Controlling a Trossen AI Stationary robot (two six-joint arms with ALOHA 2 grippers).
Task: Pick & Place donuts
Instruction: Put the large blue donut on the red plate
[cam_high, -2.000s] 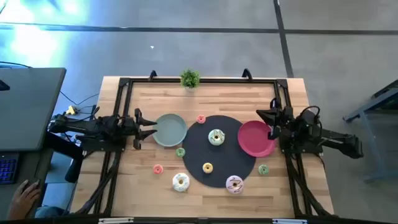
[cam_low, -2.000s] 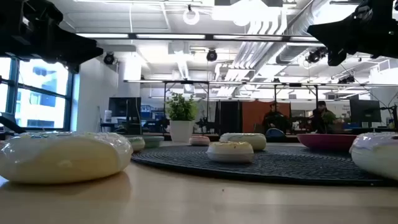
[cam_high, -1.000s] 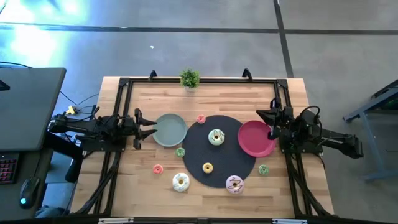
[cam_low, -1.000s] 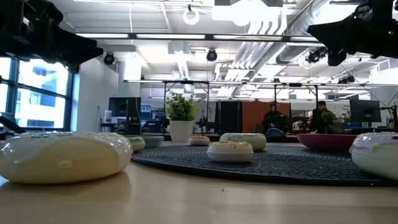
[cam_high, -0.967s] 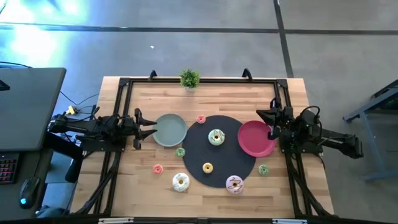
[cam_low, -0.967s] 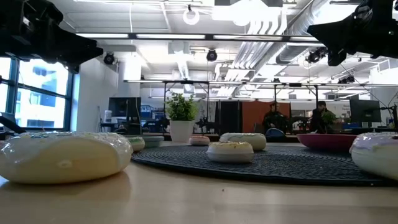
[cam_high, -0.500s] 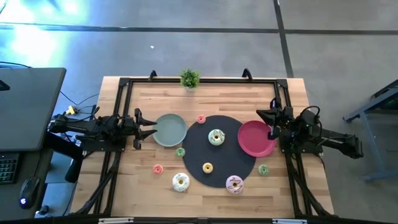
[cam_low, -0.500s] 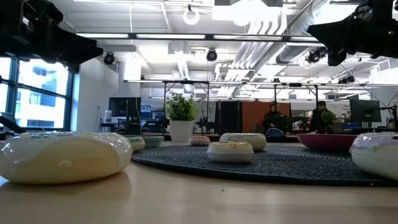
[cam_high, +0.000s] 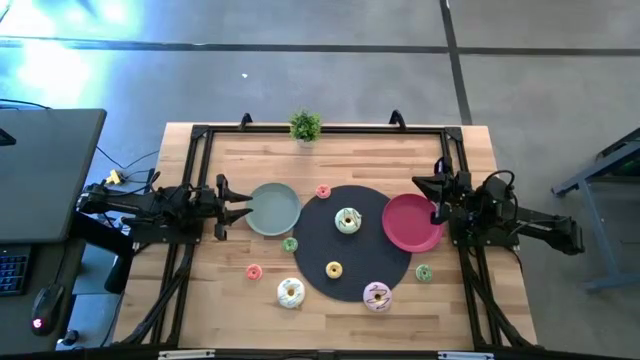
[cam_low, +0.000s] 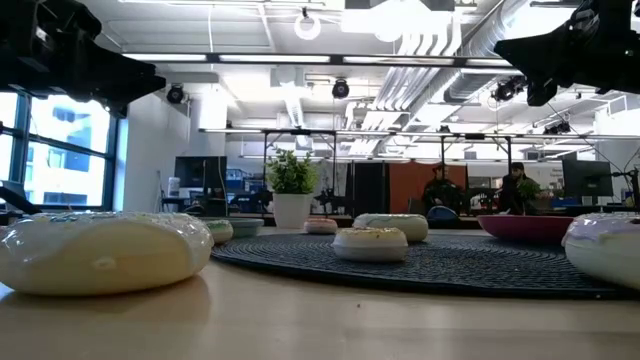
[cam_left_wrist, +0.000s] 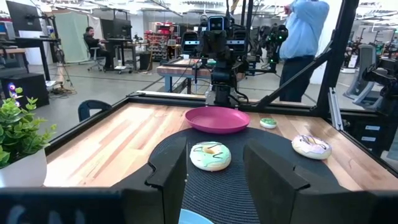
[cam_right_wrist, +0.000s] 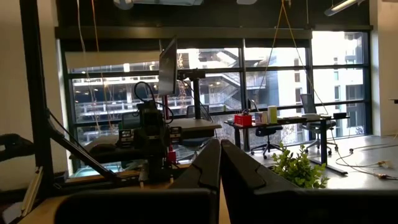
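In the high view three larger donuts show: a white-green one (cam_high: 347, 220) on the black mat (cam_high: 385, 262), a cream one (cam_high: 290, 293) on the wood and a pink-white one (cam_high: 377, 296) at the mat's near rim. Small donuts lie around: pink (cam_high: 322, 191), green (cam_high: 290, 244), pink (cam_high: 253, 271), yellow (cam_high: 334, 269), green (cam_high: 423, 272). My left gripper (cam_high: 243, 210) hovers open at the grey-green plate's (cam_high: 272, 209) left rim; in its wrist view (cam_left_wrist: 214, 180) the white-green donut (cam_left_wrist: 210, 155) lies ahead. My right gripper (cam_high: 418, 182) hangs shut (cam_right_wrist: 219, 163) above the red plate's (cam_high: 410, 222) far right rim.
A small potted plant (cam_high: 305, 127) stands at the far edge's middle. A black frame (cam_high: 200, 135) runs along the table's sides. Both plates hold nothing. In the low view the cream donut (cam_low: 100, 250) fills the near left. A person (cam_left_wrist: 305, 37) stands beyond the table's right side.
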